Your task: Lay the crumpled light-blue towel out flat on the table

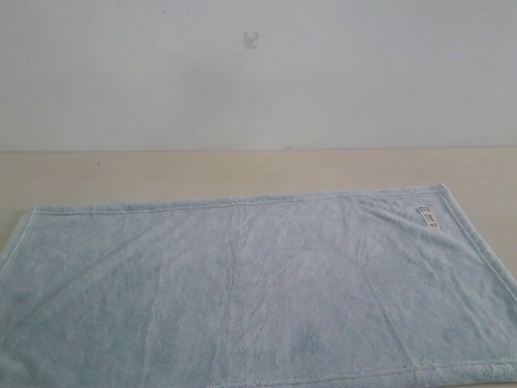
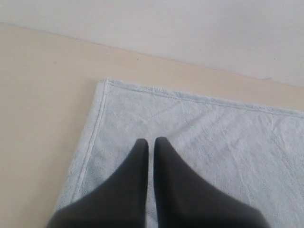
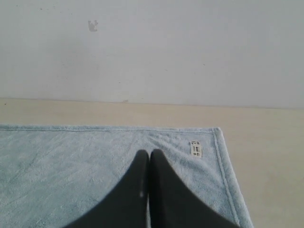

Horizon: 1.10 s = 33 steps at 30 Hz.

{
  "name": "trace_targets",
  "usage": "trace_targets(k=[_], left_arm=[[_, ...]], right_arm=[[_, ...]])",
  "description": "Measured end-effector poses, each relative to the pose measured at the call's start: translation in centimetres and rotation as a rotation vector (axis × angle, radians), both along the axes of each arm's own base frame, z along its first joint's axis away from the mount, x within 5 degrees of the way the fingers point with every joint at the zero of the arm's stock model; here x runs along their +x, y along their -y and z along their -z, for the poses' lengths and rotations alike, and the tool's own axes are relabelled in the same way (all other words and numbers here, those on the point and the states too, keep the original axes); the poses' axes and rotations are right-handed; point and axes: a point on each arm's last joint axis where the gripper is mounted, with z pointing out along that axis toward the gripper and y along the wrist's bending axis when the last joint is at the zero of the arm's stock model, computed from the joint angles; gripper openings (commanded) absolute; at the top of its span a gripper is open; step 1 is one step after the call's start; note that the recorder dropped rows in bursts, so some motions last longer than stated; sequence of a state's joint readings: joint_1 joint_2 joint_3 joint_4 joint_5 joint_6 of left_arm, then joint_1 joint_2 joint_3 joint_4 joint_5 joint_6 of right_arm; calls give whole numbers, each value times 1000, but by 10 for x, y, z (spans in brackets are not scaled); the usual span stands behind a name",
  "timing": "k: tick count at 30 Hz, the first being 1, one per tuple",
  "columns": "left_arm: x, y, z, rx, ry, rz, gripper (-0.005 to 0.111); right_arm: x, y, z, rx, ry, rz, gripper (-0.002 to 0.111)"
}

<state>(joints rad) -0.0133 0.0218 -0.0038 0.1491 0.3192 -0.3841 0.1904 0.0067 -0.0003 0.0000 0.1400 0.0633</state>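
Observation:
The light-blue towel (image 1: 242, 291) lies spread out flat on the beige table (image 1: 242, 170), with faint creases and its white label (image 1: 427, 217) near the far right corner. No gripper shows in the exterior view. In the left wrist view my left gripper (image 2: 151, 141) hovers over the towel (image 2: 213, 137) near its far left corner, black fingers nearly together with a thin slit and nothing between them. In the right wrist view my right gripper (image 3: 149, 153) is shut and empty above the towel (image 3: 71, 161), close to the label (image 3: 195, 148).
A plain white wall (image 1: 258, 73) rises behind the table's far edge. Bare tabletop (image 2: 42, 109) runs along the towel's far side and past both of its short ends.

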Motion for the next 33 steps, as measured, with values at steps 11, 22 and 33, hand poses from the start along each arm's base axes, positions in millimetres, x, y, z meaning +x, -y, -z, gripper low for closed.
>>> trace_targets(k=[11, 22, 33], left_arm=[[0, 0, -2, 4, 24, 2, 4], [-1, 0, -3, 4, 36, 2, 4], [-1, 0, -3, 4, 36, 2, 4]], right_arm=[[0, 0, 0, 1, -2, 0, 0], [0, 0, 0, 1, -2, 0, 0], [0, 0, 0, 1, -2, 0, 0]])
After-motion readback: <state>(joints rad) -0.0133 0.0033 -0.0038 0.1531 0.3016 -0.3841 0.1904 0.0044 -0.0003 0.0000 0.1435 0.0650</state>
